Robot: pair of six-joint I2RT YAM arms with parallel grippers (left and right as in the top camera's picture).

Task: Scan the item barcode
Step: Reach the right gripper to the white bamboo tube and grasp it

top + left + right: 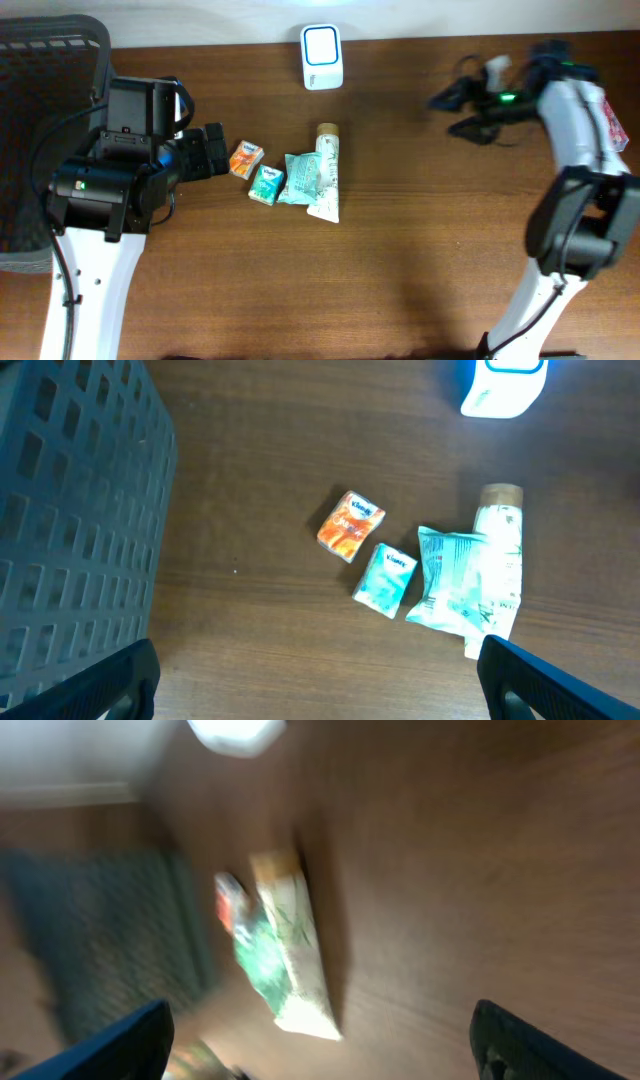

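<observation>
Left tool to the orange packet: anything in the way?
Nothing visible. The left tool is open and points at the orange packet across bare table. The teal packet lies beyond it, off that line.

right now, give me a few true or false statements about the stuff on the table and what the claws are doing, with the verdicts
1. The orange packet lies next to the small teal packet. True.
2. The left claw is shut on the orange packet. False: it is open and holds nothing, with the packets lying on the table in front of it.
3. The white tube lies inside the black basket. False: it lies on the table beside the green pouch.
4. The white and blue scanner stands apart from the four items, near the table's edge. True.
5. The right claw is open and holds nothing. True.
</observation>
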